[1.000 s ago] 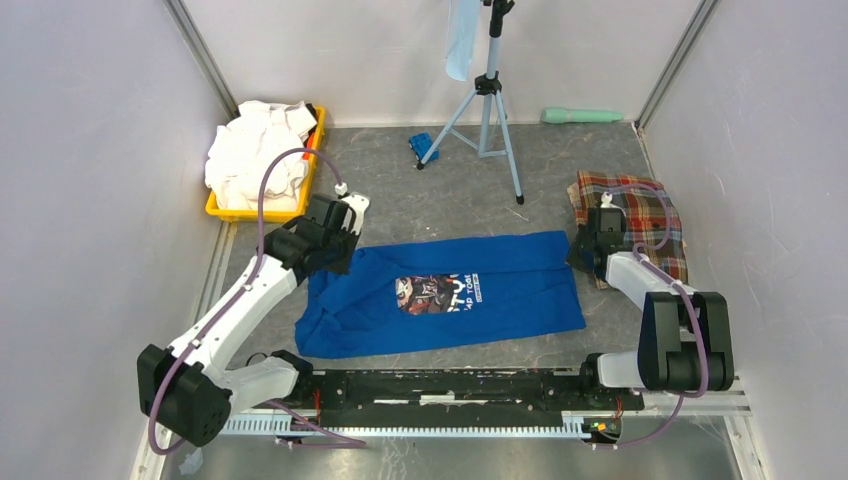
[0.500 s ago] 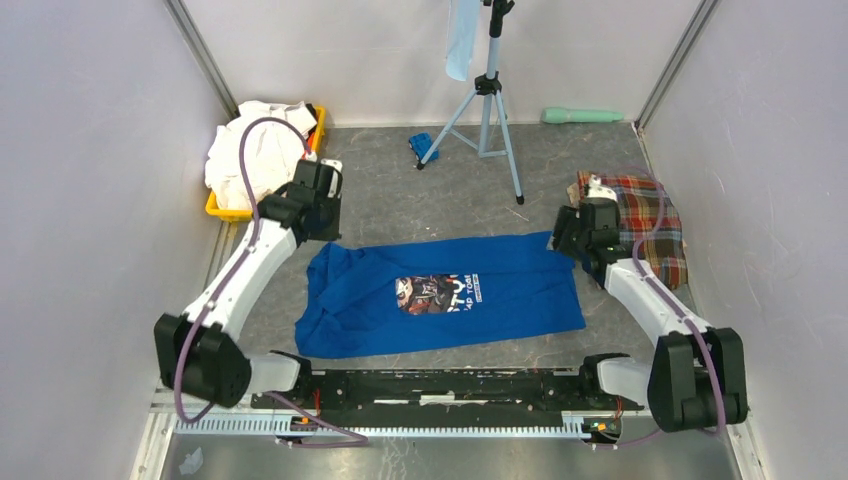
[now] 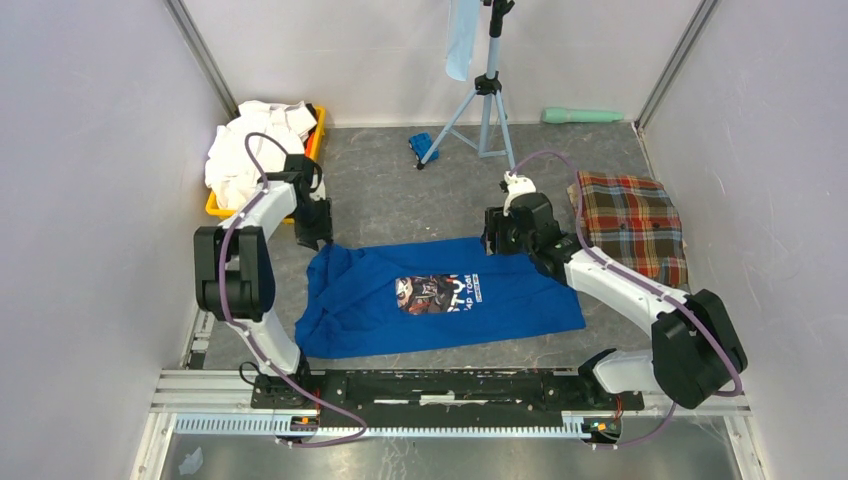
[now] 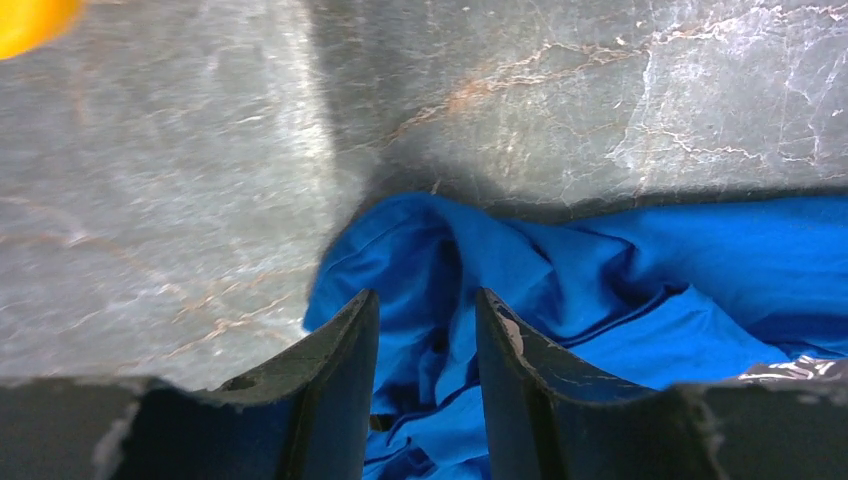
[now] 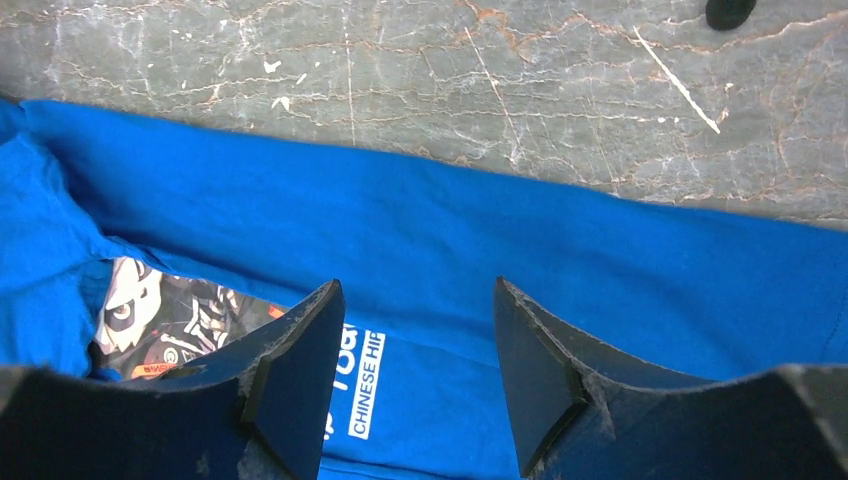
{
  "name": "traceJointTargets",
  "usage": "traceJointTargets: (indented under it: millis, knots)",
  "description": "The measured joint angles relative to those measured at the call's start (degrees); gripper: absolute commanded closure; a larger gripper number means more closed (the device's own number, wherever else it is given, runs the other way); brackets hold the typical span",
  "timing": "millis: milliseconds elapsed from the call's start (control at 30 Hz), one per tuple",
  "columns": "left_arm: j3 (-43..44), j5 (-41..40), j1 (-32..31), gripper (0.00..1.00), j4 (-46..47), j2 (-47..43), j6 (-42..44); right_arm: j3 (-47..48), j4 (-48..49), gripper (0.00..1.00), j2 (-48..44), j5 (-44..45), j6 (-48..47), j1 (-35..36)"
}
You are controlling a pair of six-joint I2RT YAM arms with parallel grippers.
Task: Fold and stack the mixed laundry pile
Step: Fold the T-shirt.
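Left end effector (image 4: 428, 305) is partly open and gripping nothing, with the blue T-shirt's (image 4: 620, 270) bunched corner right beneath it. The right end effector (image 5: 418, 295) is open wider and also empty, with the shirt under it and the bare worktop (image 5: 400, 60) just ahead.

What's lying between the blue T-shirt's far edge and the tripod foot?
Only bare grey table, apart from one thin pale sliver, possibly a scratch. The right wrist view shows it best, from the blue T-shirt to the tripod foot.
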Motion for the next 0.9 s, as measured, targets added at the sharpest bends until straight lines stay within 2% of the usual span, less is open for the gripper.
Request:
traceJointTargets:
  millis: [200, 300, 367, 400, 433, 467, 633, 800, 867, 900]
  knots:
    - [0.1, 9.7, 1.4, 0.51, 0.2, 3.8, 0.0, -2.7, 1.3, 0.40, 0.0, 0.0, 0.6, 0.0]
    - [0.1, 12.8, 1.4, 0.56, 0.7, 4.6, 0.0, -3.9, 1.7, 0.40, 0.0, 0.0, 0.7, 0.0]
    - [0.1, 13.7, 1.4, 0.70, 0.8, 5.0, -0.1, -4.6, 1.9, 0.40, -0.3, 0.0, 0.7, 0.0]
    - [0.1, 13.9, 1.4, 0.79, 0.9, 5.4, -0.1, -5.1, 2.0, 0.41, -0.5, 0.0, 0.7, 0.0]
    - [0.2, 14.3, 1.4, 0.93, 0.9, 5.7, -0.4, -5.5, 2.1, 0.41, -0.8, 0.0, 0.7, 0.0]
    - [0.3, 14.7, 1.4, 0.98, 0.9, 6.2, -0.7, -5.8, 2.1, 0.41, -1.1, 0.0, 0.7, 0.0]
    - [0.0, 12.4, 1.4, 0.98, 1.7, 5.4, -2.6, -6.6, 2.3, 0.42, -2.2, 0.0, 1.1, 0.0]
    - [-5.1, 5.6, 3.3, 0.98, 2.5, -4.6, -5.1, -7.6, 2.4, 0.42, -4.3, 0.3, 1.0, 0.0]
    - [-6.9, 4.6, 4.1, 0.92, 3.1, -8.2, -6.3, -7.8, 2.4, 0.42, -4.6, 0.3, 1.0, 0.0]
    - [-7.8, 4.2, 4.3, 0.85, 3.7, -9.5, -6.9, -7.8, 2.5, 0.42, -4.7, 0.2, 1.1, 0.0]
